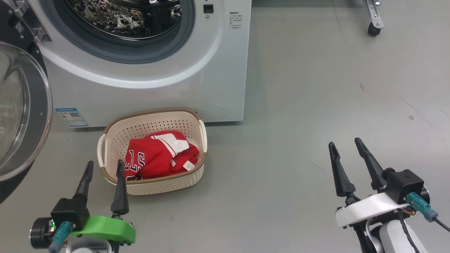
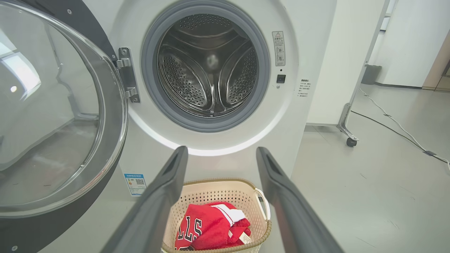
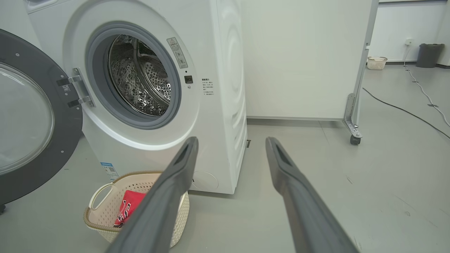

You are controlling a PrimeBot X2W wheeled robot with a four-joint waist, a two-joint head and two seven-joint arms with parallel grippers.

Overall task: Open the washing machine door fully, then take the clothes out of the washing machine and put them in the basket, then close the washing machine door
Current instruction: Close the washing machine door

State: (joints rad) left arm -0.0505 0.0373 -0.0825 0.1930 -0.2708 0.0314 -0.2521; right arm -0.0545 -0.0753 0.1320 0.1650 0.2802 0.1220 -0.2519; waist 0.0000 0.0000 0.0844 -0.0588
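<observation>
Left claw (image 1: 105, 162) spread wide and gripping nothing, poised over the floor (image 1: 299, 116) just near-left of the basket (image 1: 165, 188), fingers aimed toward the washing machine (image 1: 147, 95). Right claw (image 1: 344, 141) likewise wide open and empty, well apart to the right, also over the floor. Basket standing on the floor right before the washing machine's front, below the drum opening and just right of the blue label (image 1: 71, 117). Clothes (image 1: 158, 158) lying crumpled inside the basket, red with white trim and black-and-white lettering; one jersey or several, hard to tell from the heap. Washing machine door (image 1: 21, 116) standing open to the left on its hinge (image 2: 126, 73), glass bowl bulging outward. Steel drum (image 2: 207, 66) exposed within the grey gasket (image 2: 149, 70). Far right, a caster (image 1: 373, 30) under a white wheeled panel (image 3: 299, 59).
</observation>
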